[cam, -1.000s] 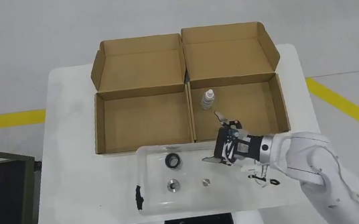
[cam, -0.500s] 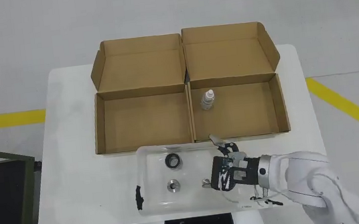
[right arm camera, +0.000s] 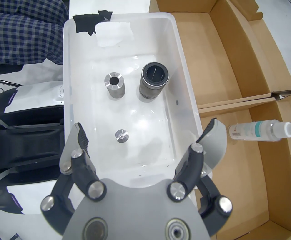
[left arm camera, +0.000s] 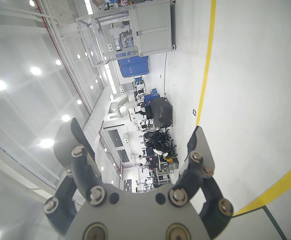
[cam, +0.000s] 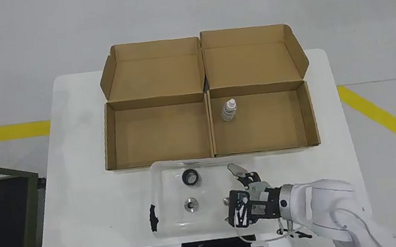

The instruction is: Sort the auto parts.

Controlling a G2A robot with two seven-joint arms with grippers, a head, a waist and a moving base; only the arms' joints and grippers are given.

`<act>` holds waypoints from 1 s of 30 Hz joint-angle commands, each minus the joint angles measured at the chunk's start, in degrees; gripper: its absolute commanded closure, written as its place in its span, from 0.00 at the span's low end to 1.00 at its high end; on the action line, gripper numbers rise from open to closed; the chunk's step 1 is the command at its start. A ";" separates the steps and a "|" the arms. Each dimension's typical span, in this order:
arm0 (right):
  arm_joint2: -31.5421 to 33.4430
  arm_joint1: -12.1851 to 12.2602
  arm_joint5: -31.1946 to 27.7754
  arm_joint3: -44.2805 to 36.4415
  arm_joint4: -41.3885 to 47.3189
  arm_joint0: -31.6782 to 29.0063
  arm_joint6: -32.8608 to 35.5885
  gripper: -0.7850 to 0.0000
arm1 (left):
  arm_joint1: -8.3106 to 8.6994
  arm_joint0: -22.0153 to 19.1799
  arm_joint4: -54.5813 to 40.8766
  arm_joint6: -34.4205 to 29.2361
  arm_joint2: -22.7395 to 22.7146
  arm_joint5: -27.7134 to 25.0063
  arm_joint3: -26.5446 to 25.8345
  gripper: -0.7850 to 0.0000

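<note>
Since a second ago, my right gripper (right arm camera: 145, 126) has drawn back from the cardboard box (cam: 272, 122) to hover over the clear bin (right arm camera: 68, 95), jaws spread wide, holding nothing. Three metal parts stand in the bin: a small stud (right arm camera: 121, 136), a drilled cylinder (right arm camera: 115, 84) and a dark bearing sleeve (right arm camera: 154, 80).

Pale grey floor (cam: 169, 8) w/ yellow line (cam: 5, 132) each side of white table (cam: 90, 211); beyond, bright hall w/ ceiling lights (left arm camera: 35, 70), glazed metal cell (left arm camera: 136, 29), blue cabinets (left arm camera: 134, 66), black machine (left arm camera: 161, 111), cluttered benches (left arm camera: 159, 147).
</note>
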 commanded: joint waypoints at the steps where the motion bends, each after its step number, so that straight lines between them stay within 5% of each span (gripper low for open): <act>1: -0.61 0.01 0.32 0.31 -0.82 0.23 0.18 0.00 | 0.00 0.00 0.00 0.00 0.00 0.00 0.00 0.00; 26: -5.87 0.14 2.94 3.91 -6.67 2.65 5.15 0.00 | 0.00 0.00 0.00 0.00 0.00 0.00 0.00 0.00; 30: -6.92 0.01 3.72 4.73 -6.89 3.55 6.30 0.13 | 0.00 0.00 0.00 0.00 0.00 0.00 0.00 0.00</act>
